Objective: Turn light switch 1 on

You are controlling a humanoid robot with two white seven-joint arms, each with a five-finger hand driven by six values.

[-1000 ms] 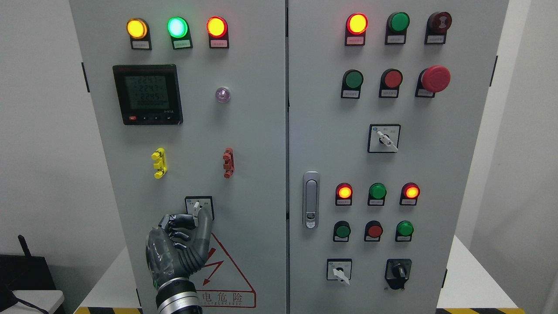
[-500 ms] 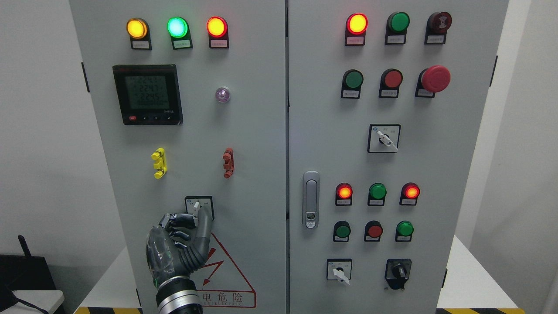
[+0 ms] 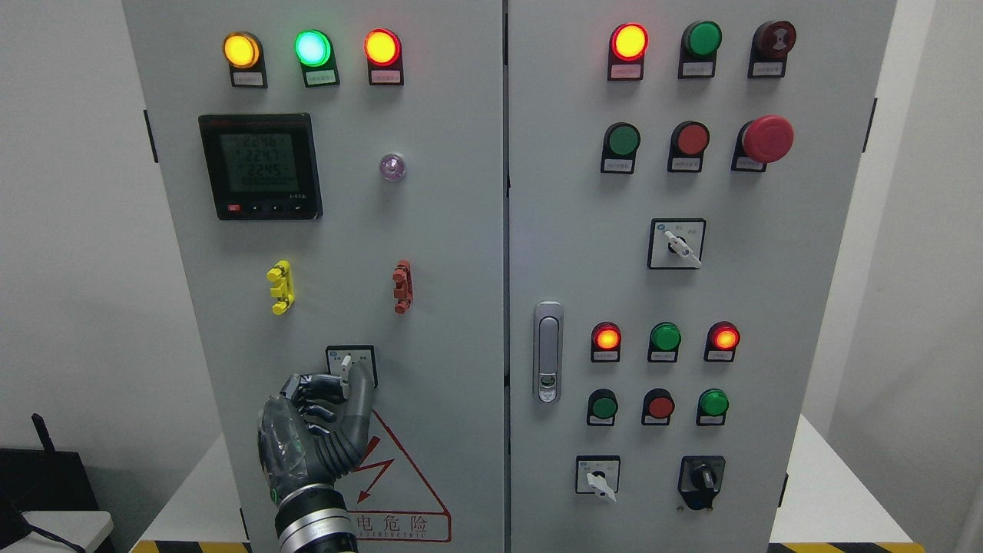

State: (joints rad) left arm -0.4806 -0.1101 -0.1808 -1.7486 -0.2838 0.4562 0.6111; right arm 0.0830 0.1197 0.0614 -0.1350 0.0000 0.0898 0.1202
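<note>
A small rotary switch (image 3: 347, 364) with a white lever sits in a black-framed plate low on the left cabinet door (image 3: 445, 253). The lever points up, leaning slightly left. My left hand (image 3: 344, 386) comes up from the bottom edge and is at the switch. Its fingers (image 3: 311, 392) curl in from the left and its thumb (image 3: 361, 399) stands on the right, closed around the lower part of the lever. The knob's base is hidden behind the hand. My right hand is out of view.
The left door carries three lit lamps (image 3: 311, 48), a meter display (image 3: 259, 165), a yellow clip (image 3: 280, 286), a red clip (image 3: 402, 286) and a warning triangle (image 3: 399, 491). The right door has a handle (image 3: 547, 351), buttons, a red mushroom button (image 3: 766, 139) and more rotary switches (image 3: 676, 243).
The left hand has stayed on the switch, shifting only very slightly. The lever's angle looks the same. The meter digits changed.
</note>
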